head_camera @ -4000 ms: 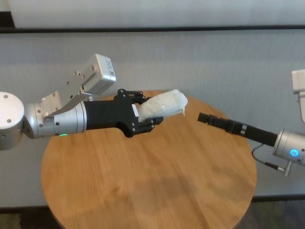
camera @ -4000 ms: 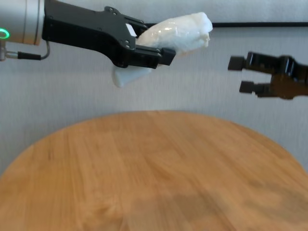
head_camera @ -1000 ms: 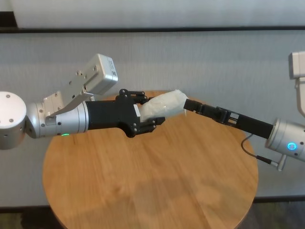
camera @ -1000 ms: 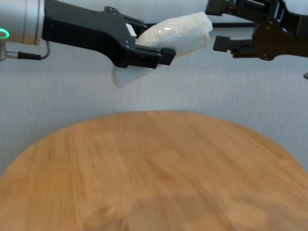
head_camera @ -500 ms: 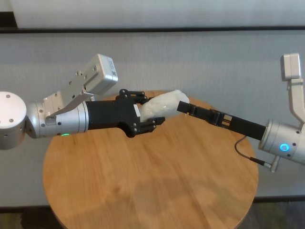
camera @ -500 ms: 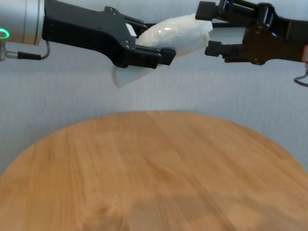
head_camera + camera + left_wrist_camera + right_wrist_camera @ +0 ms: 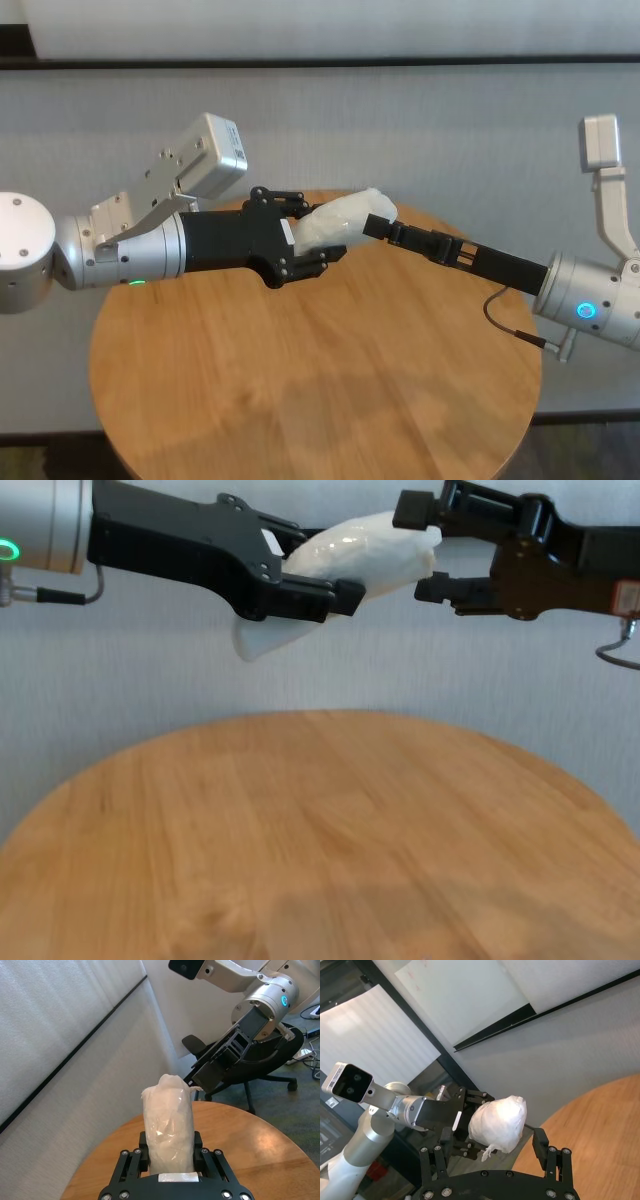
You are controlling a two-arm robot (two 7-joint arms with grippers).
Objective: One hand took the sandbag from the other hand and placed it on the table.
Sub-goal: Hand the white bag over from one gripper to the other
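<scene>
My left gripper (image 7: 310, 237), black with a green-lit silver wrist, is shut on the white sandbag (image 7: 342, 222) and holds it level, high above the round wooden table (image 7: 300, 380). The bag's free end sticks out toward my right gripper (image 7: 381, 228), which is open. In the chest view, the right gripper (image 7: 420, 552) has one finger above and one below the bag's tip (image 7: 372, 550). In the right wrist view, the bag (image 7: 499, 1121) sits between the open fingers (image 7: 547, 1152). In the left wrist view, the bag (image 7: 168, 1125) stands up from the left gripper (image 7: 170, 1152).
A grey wall with a black strip runs behind the table. A black office chair (image 7: 272, 1077) stands on the floor beyond the table's right side. The tabletop (image 7: 320, 830) lies well below both grippers.
My right gripper has moved left toward the bag, from well apart to having its open fingers around the bag's free end. The left arm and the bag have not moved.
</scene>
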